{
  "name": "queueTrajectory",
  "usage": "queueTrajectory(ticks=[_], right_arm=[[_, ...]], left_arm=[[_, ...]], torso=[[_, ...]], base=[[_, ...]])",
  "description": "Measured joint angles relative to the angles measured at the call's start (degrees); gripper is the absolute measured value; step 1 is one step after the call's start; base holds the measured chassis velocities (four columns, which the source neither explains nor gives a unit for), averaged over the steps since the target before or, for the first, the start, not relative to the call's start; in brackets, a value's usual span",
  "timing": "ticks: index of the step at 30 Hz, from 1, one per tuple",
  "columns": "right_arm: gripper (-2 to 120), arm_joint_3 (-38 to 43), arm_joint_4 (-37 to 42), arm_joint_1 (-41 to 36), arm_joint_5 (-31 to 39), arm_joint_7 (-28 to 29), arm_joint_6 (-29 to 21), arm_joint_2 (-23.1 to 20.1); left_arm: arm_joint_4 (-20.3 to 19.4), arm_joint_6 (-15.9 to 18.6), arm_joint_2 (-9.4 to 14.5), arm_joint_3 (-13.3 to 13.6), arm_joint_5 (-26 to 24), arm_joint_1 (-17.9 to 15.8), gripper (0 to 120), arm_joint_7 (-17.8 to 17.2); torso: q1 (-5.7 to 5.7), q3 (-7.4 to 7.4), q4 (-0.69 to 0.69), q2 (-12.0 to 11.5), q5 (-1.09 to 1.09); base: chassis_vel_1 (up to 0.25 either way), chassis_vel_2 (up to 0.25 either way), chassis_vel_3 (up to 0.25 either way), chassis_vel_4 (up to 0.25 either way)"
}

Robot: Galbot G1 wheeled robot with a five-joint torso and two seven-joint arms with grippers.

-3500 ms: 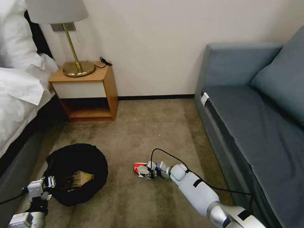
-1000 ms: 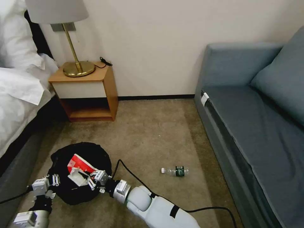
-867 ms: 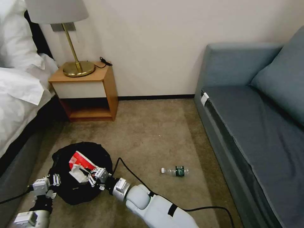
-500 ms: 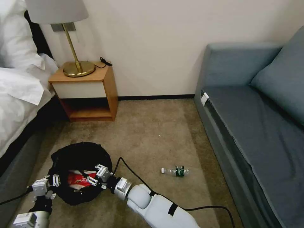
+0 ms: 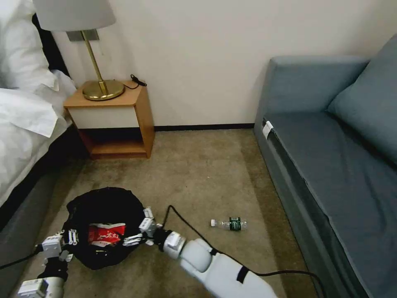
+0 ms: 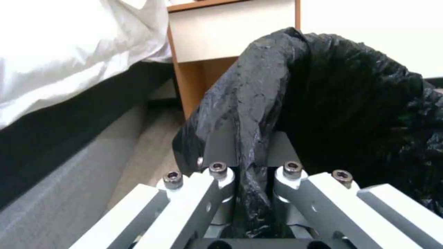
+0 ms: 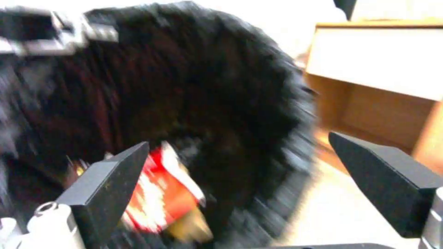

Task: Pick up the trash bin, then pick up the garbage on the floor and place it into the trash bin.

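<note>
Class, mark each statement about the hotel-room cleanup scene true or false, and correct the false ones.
1. The left gripper is shut on the trash bin. True.
2. The red-and-white wrapper lies on the carpet. False: it lies inside the bin.
3. The right gripper is clamped on the wrapper. False: its fingers are open, at the bin's rim.
4. The clear bottle lies on the carpet between bin and sofa. True.

Soft, even room light; right wrist view is heavily, perhaps motion-, blurred.
</note>
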Motion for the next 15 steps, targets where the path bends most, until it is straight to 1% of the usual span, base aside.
queueTrajectory(ticks=[1, 3, 4, 6, 8, 11, 13, 15], right_arm=[[100, 0.6, 0.2, 0.0, -0.4, -0.2, -0.3, -1.2], [100, 1.1, 0.3, 0.0, -0.5, -0.5, -0.5, -2.0], [100, 2.2, 0.5, 0.0, -0.7, -2.0, -1.2, -3.9], [100, 4.0, 0.5, -0.1, -0.9, -4.8, -2.3, -6.3], [100, 4.7, 0.5, -0.2, -1.1, -5.8, -2.7, -7.1], [100, 8.2, -0.2, -0.6, -3.1, -10.1, -4.4, -10.6], [100, 8.9, -0.3, -0.7, -3.7, -11.0, -4.8, -11.2], [100, 12.4, -0.5, -1.6, -7.2, -15.0, -7.6, -13.0]], left_arm=[[0.1, 0.0, 0.0, 0.0, 0.0, 0.0, 6, 0.0], [0.2, 0.0, 0.0, 0.0, 0.0, -0.1, 6, 0.0], [0.3, 0.0, 0.0, 0.0, 0.1, -0.2, 6, 0.0], [0.4, 0.0, 0.1, 0.0, 0.1, -0.3, 6, 0.0], [0.5, 0.0, 0.1, 0.0, 0.1, -0.4, 6, 0.0], [0.6, 0.0, 0.1, 0.1, 0.2, -0.5, 6, 0.0], [0.7, 0.0, 0.1, 0.2, 0.4, -0.5, 6, 0.0], [0.7, 0.0, 0.0, 0.4, 0.7, -0.6, 6, 0.0]], torso=[[0.00, 0.00, 0.00, 0.0, 0.01], [0.00, 0.00, 0.00, 0.0, 0.00], [0.00, 0.00, 0.00, 0.0, 0.00], [0.00, 0.00, -0.01, 0.0, 0.01], [0.00, 0.00, 0.00, 0.0, 0.01], [0.00, 0.00, -0.01, 0.0, 0.01], [0.00, 0.00, 0.00, 0.0, 0.01], [0.00, 0.00, -0.01, 0.0, 0.01]], base=[[0.000, 0.000, 0.000, 0.000], [0.000, 0.000, 0.000, 0.000], [0.000, 0.000, 0.000, 0.000], [0.000, 0.000, 0.000, 0.000], [0.000, 0.000, 0.000, 0.000], [0.000, 0.000, 0.000, 0.000], [0.000, 0.000, 0.000, 0.000], [0.000, 0.000, 0.000, 0.000]])
